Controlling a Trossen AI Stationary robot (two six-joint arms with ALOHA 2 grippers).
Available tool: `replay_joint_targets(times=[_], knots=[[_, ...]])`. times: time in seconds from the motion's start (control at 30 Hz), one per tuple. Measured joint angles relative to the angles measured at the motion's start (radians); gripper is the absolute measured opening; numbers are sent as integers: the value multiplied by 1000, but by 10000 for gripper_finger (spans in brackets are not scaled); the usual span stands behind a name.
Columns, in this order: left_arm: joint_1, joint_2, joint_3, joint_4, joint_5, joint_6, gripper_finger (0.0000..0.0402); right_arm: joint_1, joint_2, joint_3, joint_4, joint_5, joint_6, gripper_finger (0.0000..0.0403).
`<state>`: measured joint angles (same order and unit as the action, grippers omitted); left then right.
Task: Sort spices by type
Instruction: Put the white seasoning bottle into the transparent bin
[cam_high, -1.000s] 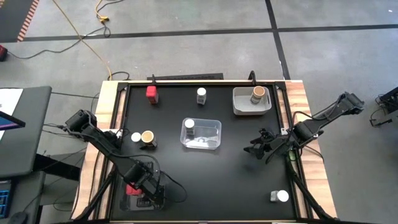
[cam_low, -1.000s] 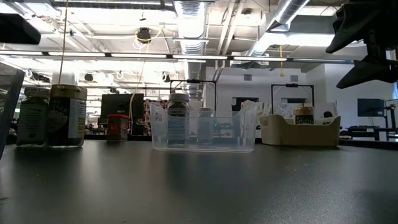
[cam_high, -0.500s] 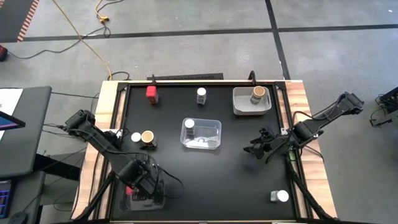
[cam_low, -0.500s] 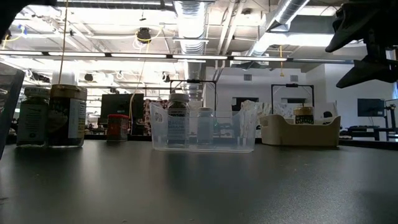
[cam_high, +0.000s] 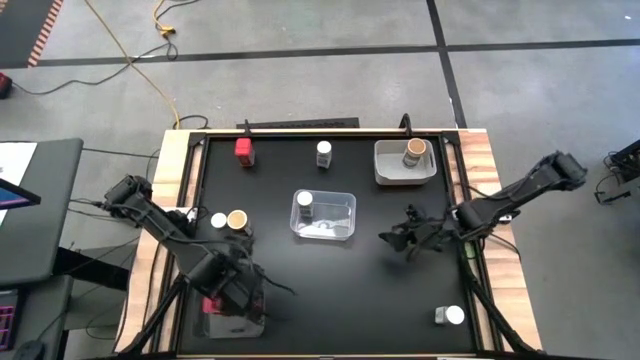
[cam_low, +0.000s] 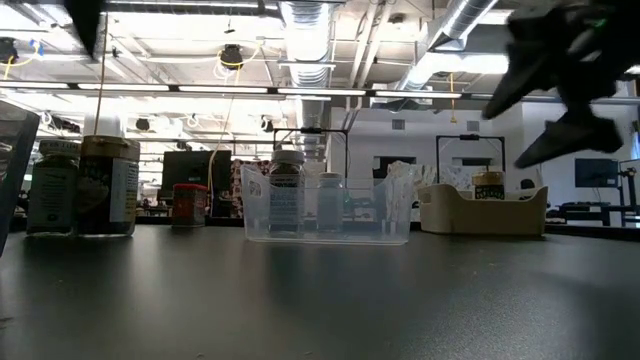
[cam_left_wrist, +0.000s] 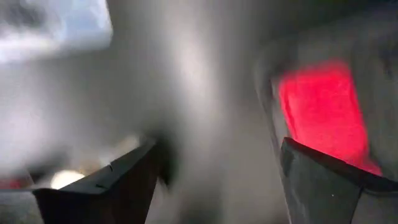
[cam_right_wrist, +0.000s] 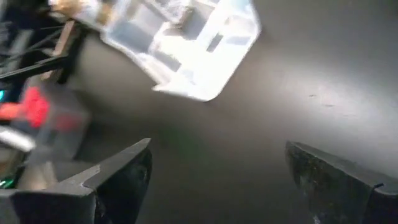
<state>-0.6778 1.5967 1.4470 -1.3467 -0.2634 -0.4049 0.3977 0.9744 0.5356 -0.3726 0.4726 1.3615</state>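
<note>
Every spice container on the matte black counter (cam_high: 340, 280) stands upright with its long axis vertical: a red boxy one (cam_high: 243, 150) and a white-lidded clear jar (cam_high: 324, 152) at the far edge, a tan-brown cylindrical jar (cam_high: 415, 152) inside the grey tray (cam_high: 386, 172), another white-lidded jar (cam_high: 305, 206) inside the clear plastic tray (cam_high: 345, 208), and a white-lidded jar (cam_high: 218, 221) touching a tan-brown jar (cam_high: 237, 220) left of that clear tray. The left gripper (cam_left_wrist: 214, 180) hangs over the near-left corner with fingers parted and nothing between them, a red boxy container (cam_left_wrist: 323, 115) in a grey tray just beyond. The right gripper (cam_high: 392, 238), right of the clear tray, has its fingers spread wide and empty; another white-lidded jar (cam_high: 455, 315) stands near the near-right corner.
</note>
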Motion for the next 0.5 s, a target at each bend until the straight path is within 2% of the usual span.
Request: replay_joint_targets(times=[0.07,0.13,0.3,0.5], knots=[[26,-40,-39,142,-40,62,318,-38,41,-1,71,0,-5,388],[60,-101,-106,295,-43,132,318,-72,67,-1,201,0,-76,388],[163,-327,-359,619,-40,210,318,-168,89,69,513,0,-476,388],[267,-607,-676,988,-38,203,318,-327,137,318,450,-10,-958,383]])
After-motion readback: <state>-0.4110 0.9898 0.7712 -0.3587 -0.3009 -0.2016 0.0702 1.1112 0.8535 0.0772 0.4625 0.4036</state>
